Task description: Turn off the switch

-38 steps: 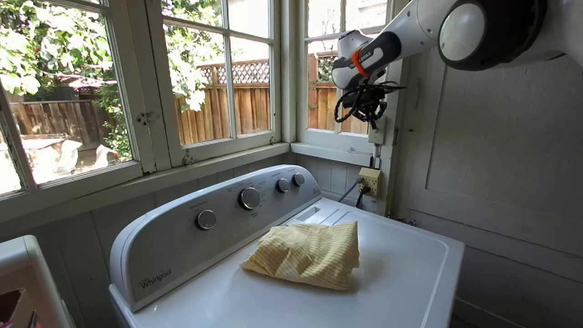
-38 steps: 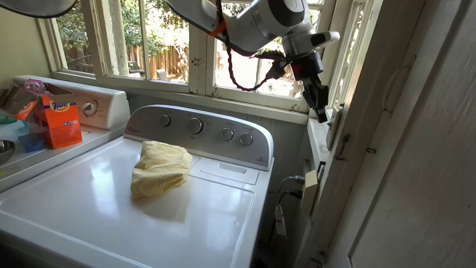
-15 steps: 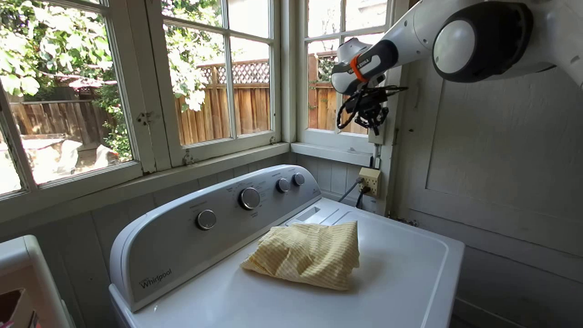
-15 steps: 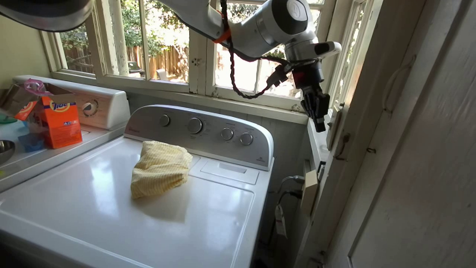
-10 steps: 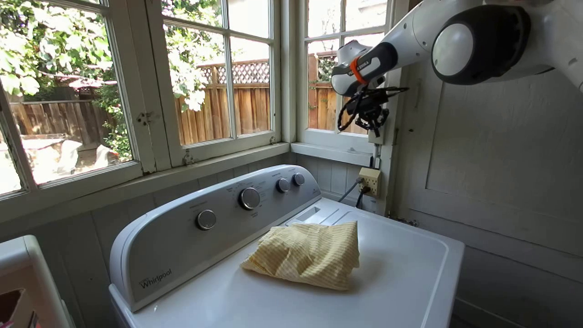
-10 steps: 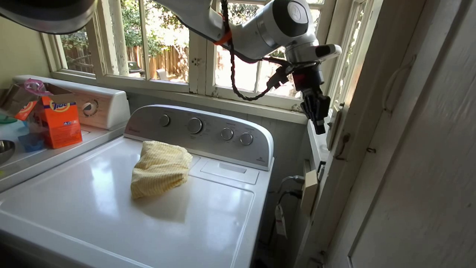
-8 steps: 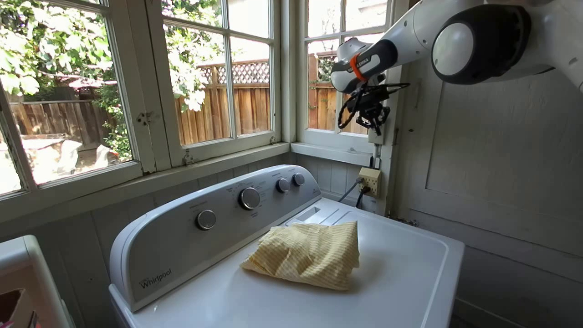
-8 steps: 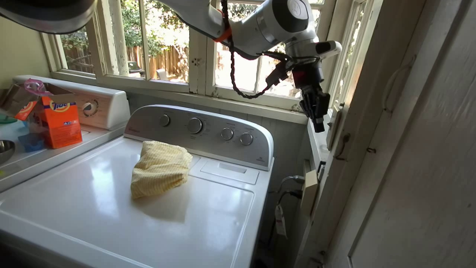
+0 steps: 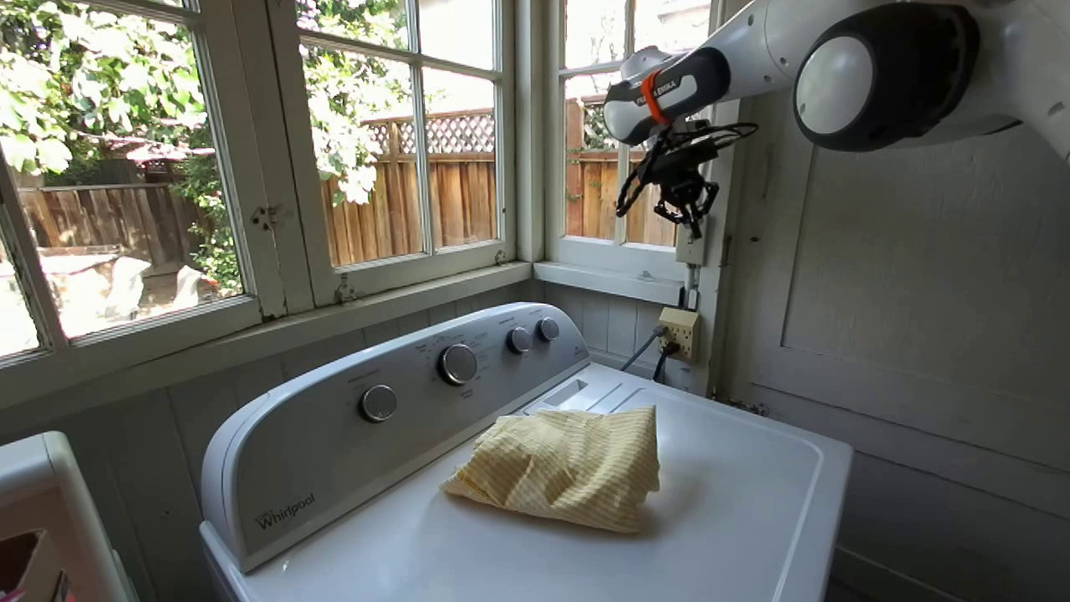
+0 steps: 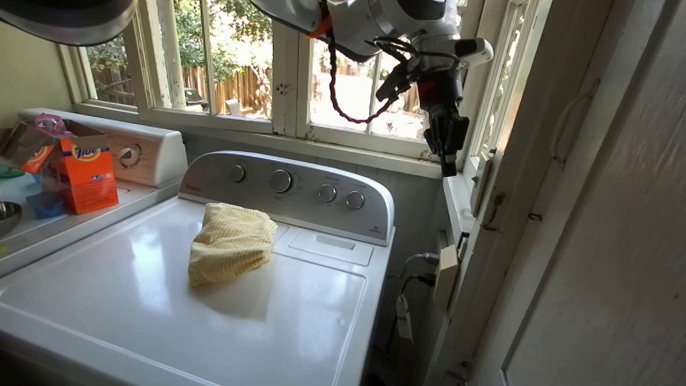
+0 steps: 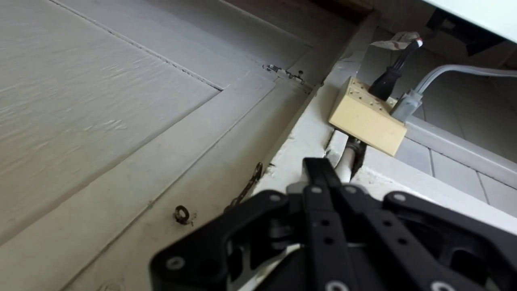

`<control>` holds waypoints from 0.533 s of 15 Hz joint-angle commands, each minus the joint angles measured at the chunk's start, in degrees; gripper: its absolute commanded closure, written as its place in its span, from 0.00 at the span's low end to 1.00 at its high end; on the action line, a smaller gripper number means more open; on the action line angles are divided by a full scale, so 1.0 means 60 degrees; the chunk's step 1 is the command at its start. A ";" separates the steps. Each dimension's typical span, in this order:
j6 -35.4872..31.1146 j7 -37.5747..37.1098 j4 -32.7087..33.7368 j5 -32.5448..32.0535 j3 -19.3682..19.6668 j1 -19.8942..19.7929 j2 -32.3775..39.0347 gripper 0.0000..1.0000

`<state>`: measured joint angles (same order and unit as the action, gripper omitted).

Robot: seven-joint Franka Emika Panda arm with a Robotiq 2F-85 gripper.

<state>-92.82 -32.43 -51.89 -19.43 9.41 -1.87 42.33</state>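
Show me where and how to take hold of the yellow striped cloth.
Pinch the crumpled upper folds of the yellow striped cloth, probably best from above: it sits bunched on the flat machine top, and the control panel rises along one side.

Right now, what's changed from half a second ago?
The pincer has, in an exterior view, shifted left, widening its gap there from the switch. Nothing was visibly taken hold of or let go. The yellow cloth and the outlet stayed put; I can't tell whether the switch flipped.
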 commanded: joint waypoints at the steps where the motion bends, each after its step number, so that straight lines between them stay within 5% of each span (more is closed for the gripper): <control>1: 0.0244 -0.0088 0.0641 0.0601 -0.0198 -0.0217 0.0333 1.00; 8: -0.0451 -0.0784 0.0837 0.0815 -0.0146 -0.0242 0.0344 1.00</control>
<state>-93.87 -35.38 -49.16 -15.95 8.94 -2.77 43.17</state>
